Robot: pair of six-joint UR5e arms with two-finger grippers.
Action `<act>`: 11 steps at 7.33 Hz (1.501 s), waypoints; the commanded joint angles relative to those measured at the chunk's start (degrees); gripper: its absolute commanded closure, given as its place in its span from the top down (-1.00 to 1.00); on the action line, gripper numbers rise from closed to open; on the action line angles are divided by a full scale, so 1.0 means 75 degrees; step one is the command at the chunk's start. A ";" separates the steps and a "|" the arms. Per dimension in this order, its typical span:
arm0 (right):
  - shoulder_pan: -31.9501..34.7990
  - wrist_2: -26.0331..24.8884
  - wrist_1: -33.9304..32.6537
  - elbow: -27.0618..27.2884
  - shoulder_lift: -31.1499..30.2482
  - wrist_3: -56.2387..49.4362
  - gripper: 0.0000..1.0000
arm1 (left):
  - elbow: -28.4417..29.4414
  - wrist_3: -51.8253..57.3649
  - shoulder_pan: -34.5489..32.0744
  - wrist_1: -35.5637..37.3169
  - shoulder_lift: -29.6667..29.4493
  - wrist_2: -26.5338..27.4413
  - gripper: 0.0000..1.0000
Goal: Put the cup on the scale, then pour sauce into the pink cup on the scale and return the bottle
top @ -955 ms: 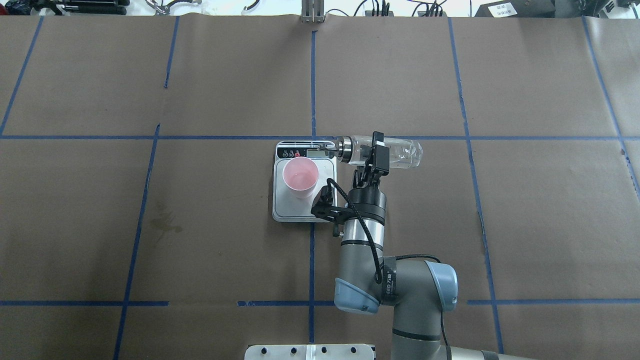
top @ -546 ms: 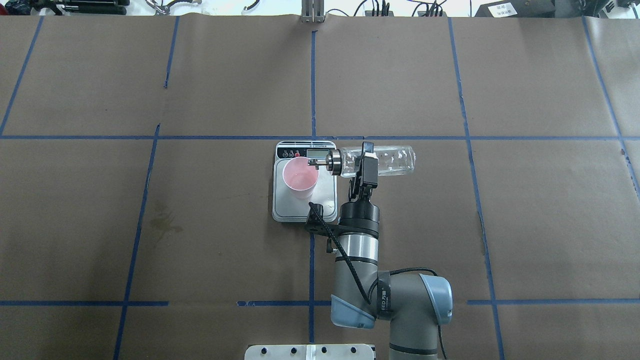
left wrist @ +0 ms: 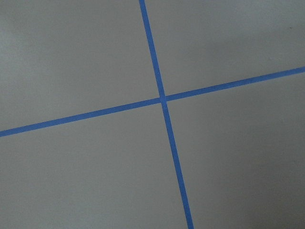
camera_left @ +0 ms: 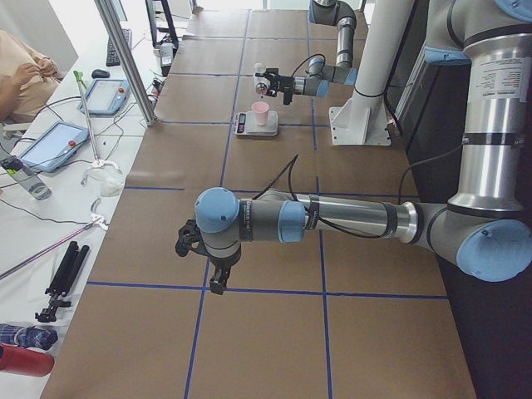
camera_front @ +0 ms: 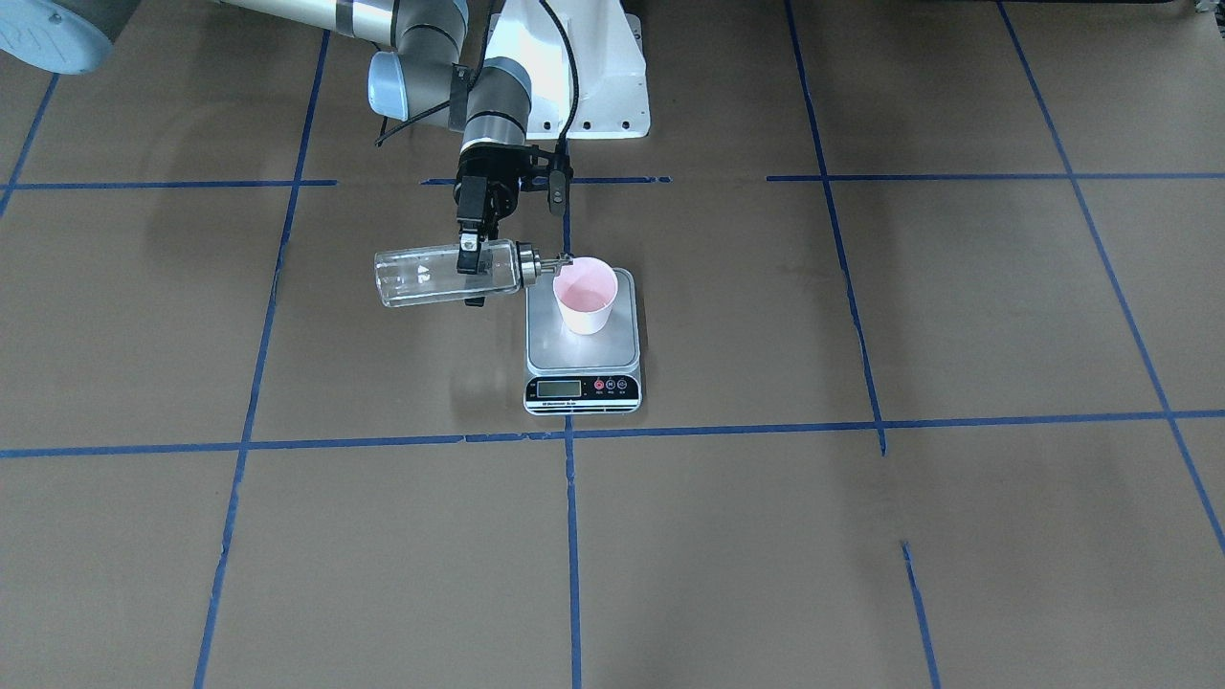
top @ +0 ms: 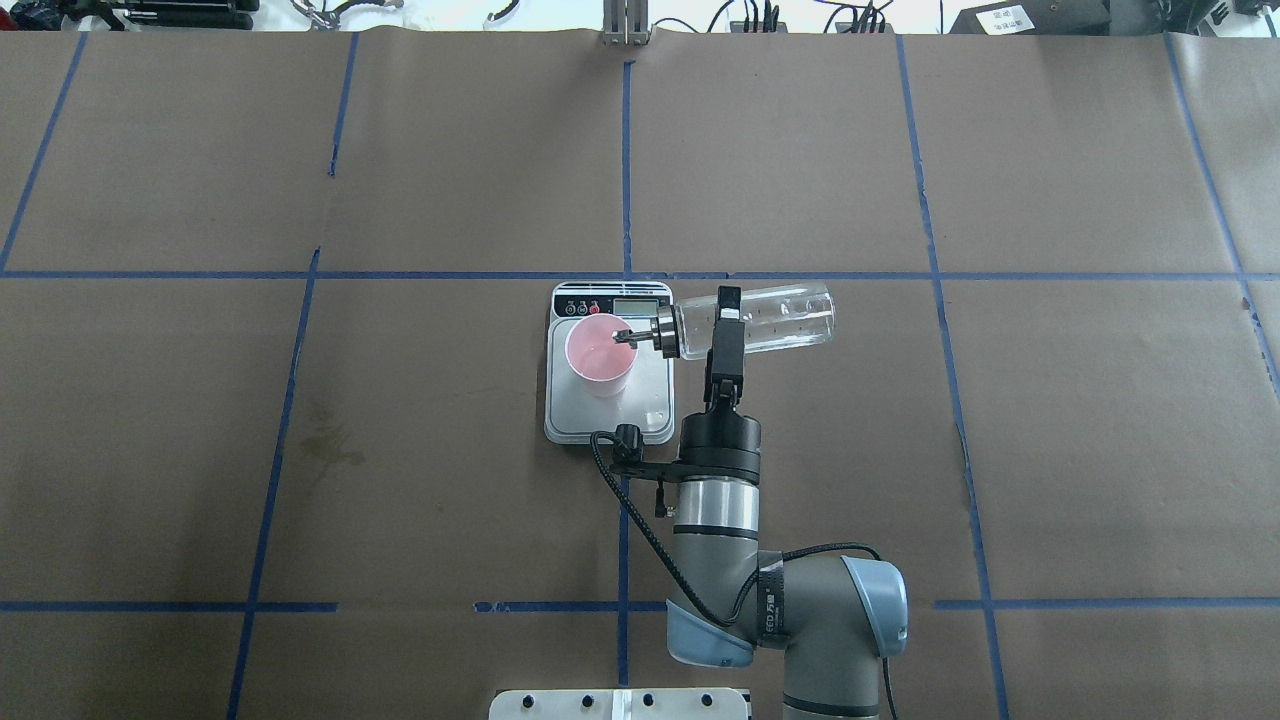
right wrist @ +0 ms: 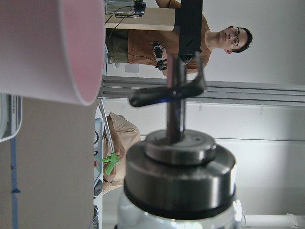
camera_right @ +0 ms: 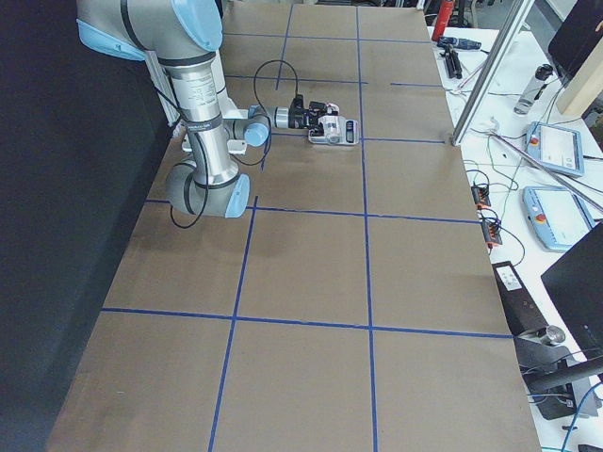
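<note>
Overhead exterior: brown-papered table (top: 1050,450). A flat silver-grey digital kitchen scale (top: 655,385) sits near its centre. Clear glass bottle with silver pourer cap (top: 780,318) is held near-horizontal beside the scale, clamped in the right gripper (top: 726,325). Its spout is over the rim of the small pale pink cup (top: 600,355) standing on the scale's platform. Left gripper (camera_left: 218,281) is well apart from the scale; cannot tell whether open or closed.

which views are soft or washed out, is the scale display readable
Right wrist view: turned sideways, the cup close and soft, cap of the bottle sharper. Front-facing view: display on the scale too small to read. Overhead view: far edge washed out.
</note>
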 commanded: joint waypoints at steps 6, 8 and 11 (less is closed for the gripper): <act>0.0015 -0.0281 0.0001 -0.0129 0.0008 -0.0918 -1.00 | 0.0021 -0.0012 0.0000 0.0004 0.0000 -0.0012 1.00; 0.0027 -0.0281 0.0001 -0.0129 0.0008 -0.0918 -1.00 | 0.0021 -0.0012 0.0000 0.0004 0.0000 -0.0012 1.00; 0.0038 -0.0281 0.0001 -0.0129 0.0008 -0.0918 -1.00 | 0.0021 -0.0012 0.0000 0.0004 0.0000 -0.0012 1.00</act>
